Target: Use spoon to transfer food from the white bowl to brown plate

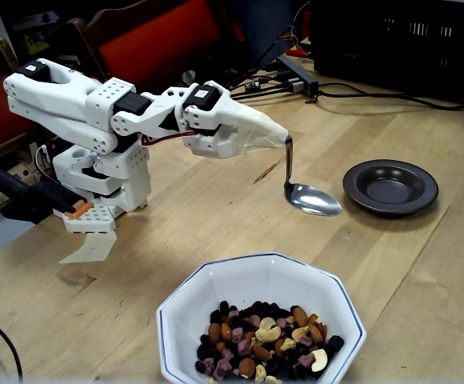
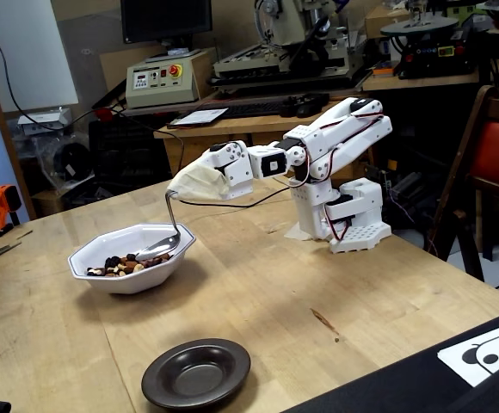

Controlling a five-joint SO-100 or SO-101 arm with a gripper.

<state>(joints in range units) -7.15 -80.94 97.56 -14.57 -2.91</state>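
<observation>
We see no words we can read. The white bowl (image 1: 260,308) of food (image 1: 264,340) is nearest, below the end effector (image 1: 276,136). Beige tape hides its fingers, so we cannot tell if they are together. The spoon (image 1: 312,198) hangs from it, empty. The brown plate (image 1: 390,186) sits beside, on the desk (image 1: 424,272). A black crate (image 1: 400,44) stands behind.

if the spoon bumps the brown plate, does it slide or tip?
Probably slides: the brown plate looks small, shallow and glossy on smooth wood, likely light. Its low raised rim makes tipping unlikely, though the spoon pressing down on that rim could rock it.
</observation>
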